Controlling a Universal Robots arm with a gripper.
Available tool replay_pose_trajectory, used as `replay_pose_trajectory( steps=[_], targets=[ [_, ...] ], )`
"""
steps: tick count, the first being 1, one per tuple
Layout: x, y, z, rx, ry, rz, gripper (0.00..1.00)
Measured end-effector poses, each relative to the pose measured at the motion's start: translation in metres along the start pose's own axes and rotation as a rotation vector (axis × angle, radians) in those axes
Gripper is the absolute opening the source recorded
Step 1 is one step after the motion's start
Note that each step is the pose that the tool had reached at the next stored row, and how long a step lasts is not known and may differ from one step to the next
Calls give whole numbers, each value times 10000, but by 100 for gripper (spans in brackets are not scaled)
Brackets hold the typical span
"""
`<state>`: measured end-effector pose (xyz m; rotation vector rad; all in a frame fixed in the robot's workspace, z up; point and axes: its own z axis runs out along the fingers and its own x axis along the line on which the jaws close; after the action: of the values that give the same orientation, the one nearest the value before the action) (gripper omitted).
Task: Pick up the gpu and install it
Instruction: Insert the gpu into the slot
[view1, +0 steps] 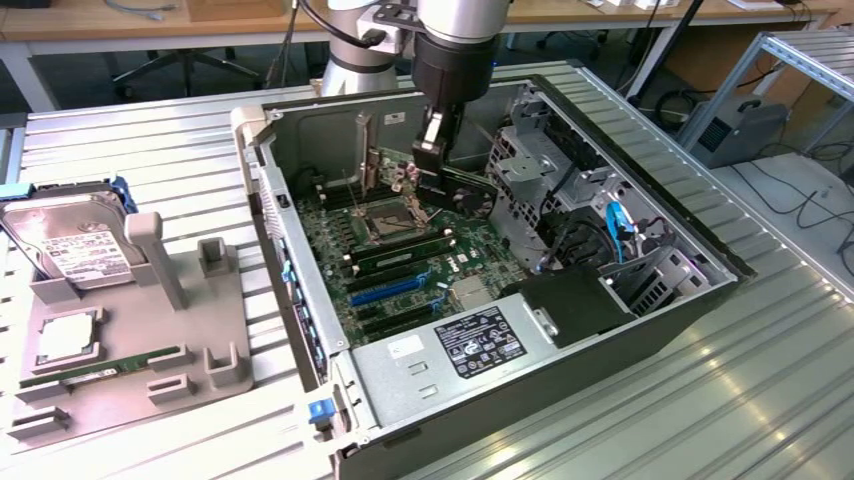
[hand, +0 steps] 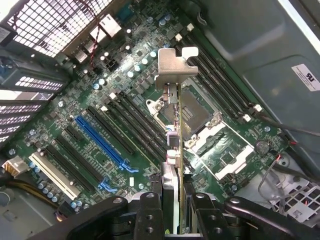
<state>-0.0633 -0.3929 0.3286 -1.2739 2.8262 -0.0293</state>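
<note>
The gpu (view1: 391, 168) hangs upright inside the open computer case (view1: 400, 400), above the motherboard (view1: 454, 255) near the CPU socket (view1: 398, 222). Its narrow silver end bracket (view1: 363, 150) points toward the exterior view's left. My gripper (view1: 430, 165) comes down from above and is shut on the card's edge. In the wrist view the gpu (hand: 172, 125) is seen edge-on, with its bracket tab (hand: 176, 67) at the far end. My gripper (hand: 176, 202) clamps it between the two black fingers (hand: 150, 210). The card hangs apart from the board, over the socket (hand: 205, 125), away from the blue slot (hand: 102, 142).
A grey fixture (view1: 180, 330) at the exterior view's left carries a hard drive (view1: 74, 250), a CPU chip (view1: 67, 338) and a RAM stick (view1: 107, 367). Inside the case, a drive cage (view1: 534, 160), blue cables (view1: 617, 225) and a black power supply (view1: 574, 300) crowd the right.
</note>
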Motion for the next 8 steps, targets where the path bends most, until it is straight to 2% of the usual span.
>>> replay_pose_trajectory(
  steps=[8],
  targets=[
    [0, 0, 0, -21, -23, -694, 27]
  ],
)
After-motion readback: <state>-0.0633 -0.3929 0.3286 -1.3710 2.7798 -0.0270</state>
